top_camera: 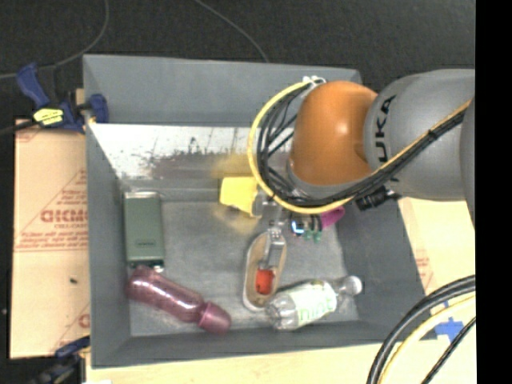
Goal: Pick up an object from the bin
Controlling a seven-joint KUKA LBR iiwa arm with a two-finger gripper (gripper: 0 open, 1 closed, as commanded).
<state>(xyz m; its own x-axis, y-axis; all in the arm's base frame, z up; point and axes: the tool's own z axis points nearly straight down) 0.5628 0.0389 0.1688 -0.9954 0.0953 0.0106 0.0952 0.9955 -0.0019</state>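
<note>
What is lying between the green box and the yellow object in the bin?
Nothing. In the camera view, only bare bin floor runs from the green box to the yellow object.

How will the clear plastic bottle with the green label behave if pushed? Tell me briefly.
The clear plastic bottle lies on its side, so it will probably roll. It seems empty, so likely light, and its smooth round wall may slip in a grip.

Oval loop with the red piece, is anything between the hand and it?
Nothing visible; the hand sits right over the tan oval loop with a red piece. A clear plastic bottle with green label crowds its lower right.
</note>
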